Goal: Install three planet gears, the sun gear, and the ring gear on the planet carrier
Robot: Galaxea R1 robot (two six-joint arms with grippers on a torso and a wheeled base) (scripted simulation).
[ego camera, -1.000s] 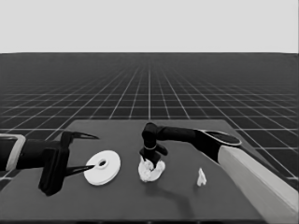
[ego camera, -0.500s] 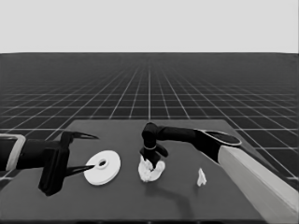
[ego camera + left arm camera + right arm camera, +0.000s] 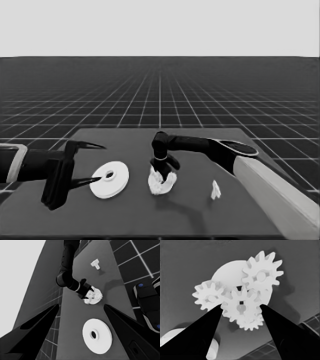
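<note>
Right gripper (image 3: 241, 308) over smaller round part (image 3: 228, 271), fingers spread astride centre gear (image 3: 240, 305), gripping it. Risk: gear tilts, misses mesh, jams. Left gripper (image 3: 82, 162) open, parked by larger round part (image 3: 109, 179).

No text, label, brand, number or sign can be read anywhere in these views, whether on the white parts, the dark surface or the arms.
</note>
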